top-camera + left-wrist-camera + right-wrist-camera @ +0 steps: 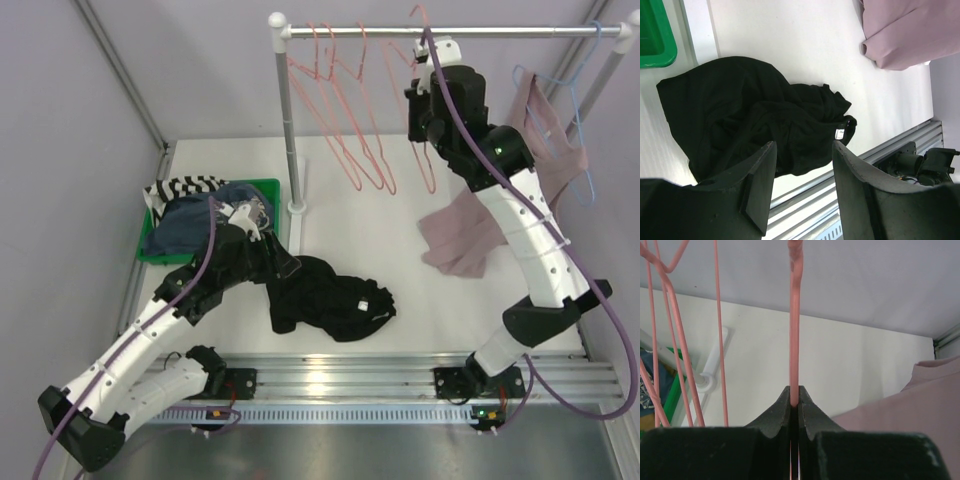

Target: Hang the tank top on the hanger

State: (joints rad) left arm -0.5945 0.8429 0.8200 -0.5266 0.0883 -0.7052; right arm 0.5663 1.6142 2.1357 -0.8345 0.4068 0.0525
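Note:
The black tank top (330,298) lies crumpled on the white table near the front edge; in the left wrist view (740,110) it fills the middle. My left gripper (288,265) is open and empty, well above the top's left edge, its fingertips (804,146) apart over the fabric. My right gripper (415,112) is raised by the rail and shut on the wire of a salmon-pink hanger (428,165), whose hook reaches up at the rail. In the right wrist view the wire (795,335) runs straight up out of the shut jaws (794,391).
Several other salmon-pink hangers (340,130) hang on the rail (500,32). The rack post (290,130) stands beside a green bin (270,186) of clothes. A dusty-pink top (460,240) lies on the table; another hangs on a light blue hanger (585,150).

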